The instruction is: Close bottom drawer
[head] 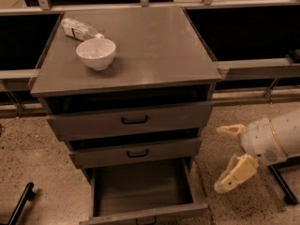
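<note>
Hovering beside the pulled-out bottom drawer (140, 187), the gripper (219, 159) spreads its fingers (239, 170) apart, seemingly not touching it.

The bottom drawer (140, 191) stands pulled far out from under the counter (154, 46), its deep grey tray open to view and its front panel at the lower edge of view. Directly under the counter sits the top drawer (164, 118), then the middle drawer (164, 149), each with a black bar handle and a dark gap above its front. On the counter's left part stands a white bowl (96, 53), with a bottle (79, 28) lying just behind it. Low to the counter's right, over the speckled floor (42, 158), the gripper (219, 159) hangs beside the bottom drawer and apart from it, jaws spread wide and pointing left.
</note>
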